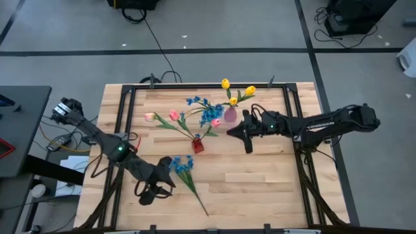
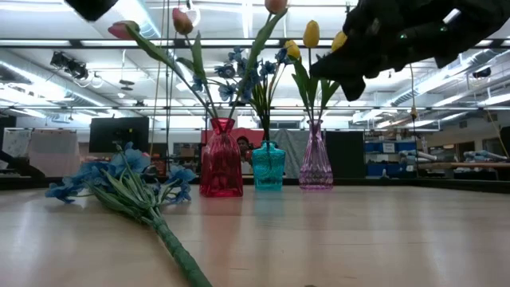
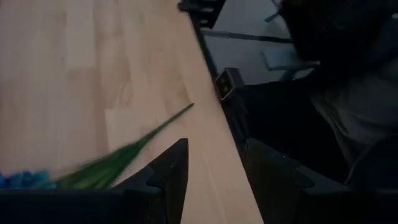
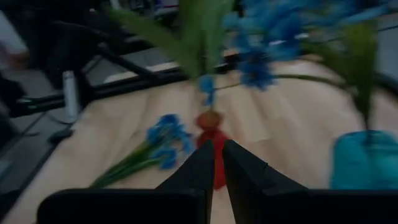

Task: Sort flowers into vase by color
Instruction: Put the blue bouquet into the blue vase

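One blue flower bunch [image 1: 184, 165] lies just beside the released left tool [image 1: 156, 188].

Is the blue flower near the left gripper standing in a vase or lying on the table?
Lying on the table: the blue flower lies flat, outside all vases.
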{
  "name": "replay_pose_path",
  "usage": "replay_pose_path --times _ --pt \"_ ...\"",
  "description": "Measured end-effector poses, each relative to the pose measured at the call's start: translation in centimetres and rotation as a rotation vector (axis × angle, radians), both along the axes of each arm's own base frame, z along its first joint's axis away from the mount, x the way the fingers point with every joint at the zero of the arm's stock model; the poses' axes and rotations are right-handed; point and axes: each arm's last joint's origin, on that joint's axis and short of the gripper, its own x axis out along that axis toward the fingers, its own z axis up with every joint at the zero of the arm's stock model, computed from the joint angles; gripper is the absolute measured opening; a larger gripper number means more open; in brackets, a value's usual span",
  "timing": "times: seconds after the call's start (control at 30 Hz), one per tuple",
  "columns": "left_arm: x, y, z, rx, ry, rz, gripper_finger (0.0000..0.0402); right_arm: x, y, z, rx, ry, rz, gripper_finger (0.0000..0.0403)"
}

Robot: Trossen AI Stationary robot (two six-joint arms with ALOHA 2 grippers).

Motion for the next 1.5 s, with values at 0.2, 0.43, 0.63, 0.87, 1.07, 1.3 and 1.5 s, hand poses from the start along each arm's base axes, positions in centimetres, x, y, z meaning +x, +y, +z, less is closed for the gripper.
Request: replay_pose_path --times 0.2,0.43,0.63,0.87,1.07,1.3,1.5 --pt "0.1 -1.3 -1.4 -0.008 0.086 0.011 0.0165 0.1 3.3 0.1 0.057 -0.007 0.009 0.0048" --pt "-0.9 -3.2 -1.7 0.180 -0.052 -0.053 0.0165 -0.1 7.6 -0.4 0.163 -0.008 0.003 0.0048" --pt "-2.6 -3.1 0.7 0.267 -0.240 -0.052 0.0165 2.4 11.6 -2.0 0.258 0.077 -0.029 0.0038" --pt "-4.2 -2.0 2.7 0.314 -0.359 0.078 0.0165 8.3 16.0 -2.8 0.234 0.190 -0.009 0.0021" --pt "-4.9 -1.7 3.1 0.365 -0.403 0.305 0.0165 12.3 18.5 -3.9 0.168 0.410 -0.085 0.0009" --pt "-4.9 -1.4 3.0 0.384 -0.406 0.391 0.0165 15.6 20.3 -4.9 0.136 0.487 -0.039 0.0020" --pt "-4.9 -1.4 3.0 0.412 -0.411 0.383 0.0165 16.8 21.1 -5.7 0.158 0.512 -0.006 0.0044"
